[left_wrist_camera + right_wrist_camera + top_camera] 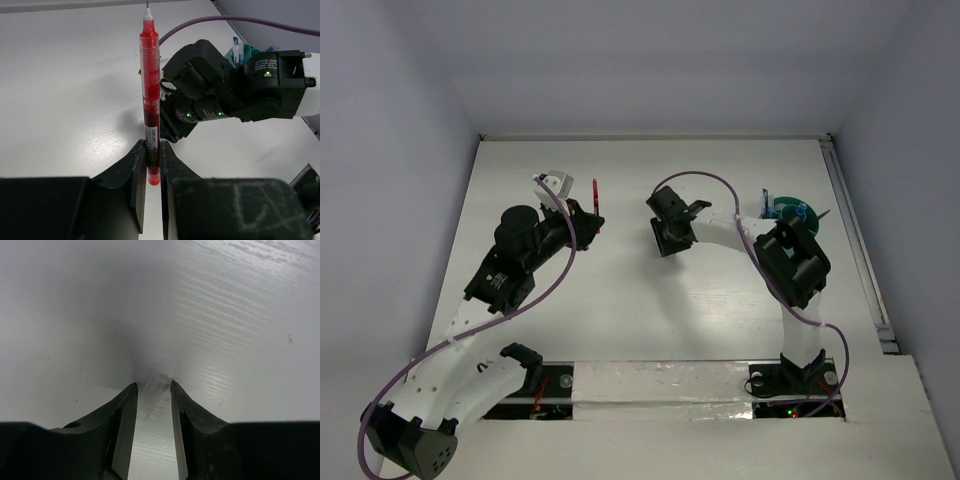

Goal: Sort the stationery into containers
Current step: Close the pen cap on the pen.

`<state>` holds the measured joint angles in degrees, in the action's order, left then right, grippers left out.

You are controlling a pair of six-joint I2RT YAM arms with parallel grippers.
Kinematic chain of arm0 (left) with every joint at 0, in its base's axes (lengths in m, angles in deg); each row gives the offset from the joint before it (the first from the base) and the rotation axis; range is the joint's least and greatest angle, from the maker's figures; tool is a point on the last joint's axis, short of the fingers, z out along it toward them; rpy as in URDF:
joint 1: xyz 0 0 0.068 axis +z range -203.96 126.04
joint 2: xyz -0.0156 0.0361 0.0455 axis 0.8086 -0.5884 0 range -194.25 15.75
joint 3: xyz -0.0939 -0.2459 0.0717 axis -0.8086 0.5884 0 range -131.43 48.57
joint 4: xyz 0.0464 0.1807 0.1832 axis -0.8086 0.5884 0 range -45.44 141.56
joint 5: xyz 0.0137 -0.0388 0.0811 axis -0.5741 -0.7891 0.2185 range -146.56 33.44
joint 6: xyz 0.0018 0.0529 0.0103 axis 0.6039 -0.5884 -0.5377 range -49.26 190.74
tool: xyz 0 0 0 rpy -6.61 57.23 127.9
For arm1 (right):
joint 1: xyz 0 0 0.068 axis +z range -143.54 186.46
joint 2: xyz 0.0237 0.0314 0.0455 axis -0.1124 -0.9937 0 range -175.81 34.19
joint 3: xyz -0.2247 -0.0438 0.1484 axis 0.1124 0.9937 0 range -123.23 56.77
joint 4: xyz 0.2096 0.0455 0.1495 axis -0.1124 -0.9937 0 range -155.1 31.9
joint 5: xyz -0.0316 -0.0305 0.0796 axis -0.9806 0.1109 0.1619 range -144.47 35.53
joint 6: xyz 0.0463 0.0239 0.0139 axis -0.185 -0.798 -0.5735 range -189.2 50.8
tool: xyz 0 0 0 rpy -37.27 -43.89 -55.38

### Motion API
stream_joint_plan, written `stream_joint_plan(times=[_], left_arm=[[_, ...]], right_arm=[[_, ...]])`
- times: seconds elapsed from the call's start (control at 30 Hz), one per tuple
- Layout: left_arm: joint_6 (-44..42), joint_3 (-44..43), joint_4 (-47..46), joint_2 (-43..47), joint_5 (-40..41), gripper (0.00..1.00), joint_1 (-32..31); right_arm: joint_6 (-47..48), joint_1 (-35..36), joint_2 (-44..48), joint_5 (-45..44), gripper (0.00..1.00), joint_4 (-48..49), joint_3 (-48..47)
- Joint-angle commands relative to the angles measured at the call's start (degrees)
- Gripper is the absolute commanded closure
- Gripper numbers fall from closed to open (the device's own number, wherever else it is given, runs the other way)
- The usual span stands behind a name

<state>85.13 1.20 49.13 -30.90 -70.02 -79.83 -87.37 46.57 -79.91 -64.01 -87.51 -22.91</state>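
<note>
Top external view: two arms work over a white table [620,310] midway through a stationery sort. The left gripper [590,222] is clamped on a red pen [596,190], which sticks straight out past its fingers, well clear of the teal tub [782,208] at the far right. The tub is partly hidden behind the right arm. The left wrist view shows the red pen [150,100] pinched near its lower end, tip pointing away, with a few pens [237,49] already standing in the tub behind the right arm. The right gripper [670,235] is down at mid-table. Its own camera shows the jaws a narrow gap apart on either side of a small clear piece [152,390] lying on the surface. They are not pinching it yet. By this showing the sort is only partly done, with at least two items outside the tub.
</note>
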Motion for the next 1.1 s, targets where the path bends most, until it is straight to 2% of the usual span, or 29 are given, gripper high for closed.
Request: stream_joint_plan(times=[0.0,0.07,0.13,0.2,0.27,0.4,0.47,0.57,0.6,0.63,0.67,0.83,1.07], left_arm=[[-0.33,-0.26,-1.94,1.21,-0.87,1.00,0.20],[-0.33,-0.26,-2.03,1.21,-0.96,1.00,0.20],[-0.24,-0.26,-2.12,1.13,-1.05,1.00,0.20],[-0.24,-0.17,-2.12,1.13,-1.31,1.00,0.20],[-0.15,-0.17,-2.21,1.04,-1.31,1.00,0.20],[-0.15,-0.09,-2.21,0.77,-1.40,1.00,0.20],[-0.07,-0.09,-2.21,0.51,-1.49,1.00,0.20],[0.02,-0.09,-2.38,0.16,-1.75,1.00,0.20],[0.02,-0.09,-2.38,0.07,-1.84,1.00,0.20],[0.11,-0.09,-2.47,-0.10,-1.75,1.00,0.20],[0.20,0.00,-2.64,-0.45,-1.84,1.00,0.20],[0.81,0.09,-3.26,-2.74,-2.80,1.00,0.20],[2.48,1.49,-9.14,-5.99,-12.37,1.00,0.20]], right_arm=[[0.60,-0.48,-4.37,-3.56,0.62,-3.46,-0.39],[0.07,0.14,-4.90,-3.38,0.63,-3.81,-0.83],[-0.19,0.14,-5.77,-3.47,0.72,-3.81,-1.09],[-0.63,0.14,-6.22,-3.55,0.77,-4.16,-1.44],[-0.90,0.14,-6.13,-3.56,0.77,-4.08,-1.27],[-1.07,0.14,-5.87,-3.82,0.64,-4.25,-0.39],[-1.07,0.14,-5.60,-3.82,0.65,-3.99,0.14],[-0.72,0.14,-5.34,-3.12,0.79,-3.99,0.93],[-0.46,0.14,-5.34,-1.38,0.95,-3.99,1.19],[-0.28,0.14,-5.25,-0.49,1.00,-3.73,1.80],[-0.20,0.14,-4.73,0.30,1.00,-2.42,2.33],[-0.46,0.14,2.45,3.20,1.00,3.03,5.41],[-1.33,0.14,18.97,9.01,1.00,17.43,9.54]])
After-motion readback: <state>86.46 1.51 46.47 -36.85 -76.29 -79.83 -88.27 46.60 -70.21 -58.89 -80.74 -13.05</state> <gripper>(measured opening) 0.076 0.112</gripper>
